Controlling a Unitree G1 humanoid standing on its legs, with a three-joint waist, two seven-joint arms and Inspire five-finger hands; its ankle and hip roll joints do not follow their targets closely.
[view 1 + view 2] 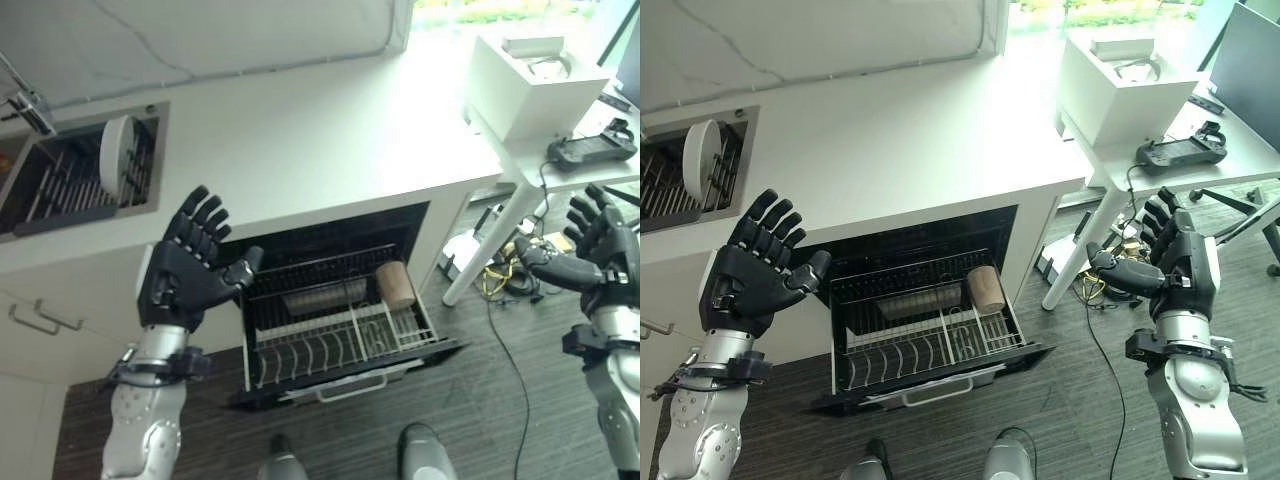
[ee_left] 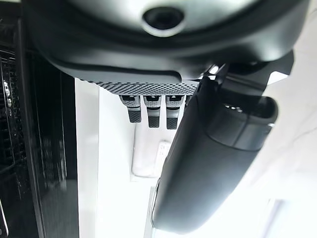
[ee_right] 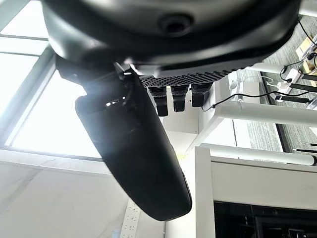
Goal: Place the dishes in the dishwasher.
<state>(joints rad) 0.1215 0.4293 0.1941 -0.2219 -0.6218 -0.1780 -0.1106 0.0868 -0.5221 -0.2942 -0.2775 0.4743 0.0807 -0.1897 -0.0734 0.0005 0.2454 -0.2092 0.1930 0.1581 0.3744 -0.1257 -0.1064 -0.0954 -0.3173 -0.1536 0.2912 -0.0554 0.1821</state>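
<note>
A white plate [image 1: 117, 155] stands on edge in the drying rack [image 1: 75, 180] set in the counter at the far left. Below the counter, the dishwasher's lower rack [image 1: 335, 330] is pulled out, with a tan cup [image 1: 395, 285] lying on its side at the right and a dark dish [image 1: 325, 297] behind the tines. My left hand [image 1: 185, 265] is raised, open and empty, just left of the dishwasher. My right hand [image 1: 1175, 260] is raised, open and empty, far to the right over the floor.
A white side table [image 1: 1140, 165] stands to the right with a white box [image 1: 1120, 85] and a black controller [image 1: 1180, 152] on it. Cables [image 1: 1110, 285] lie on the floor under it. The counter top [image 1: 320, 140] is bare and white.
</note>
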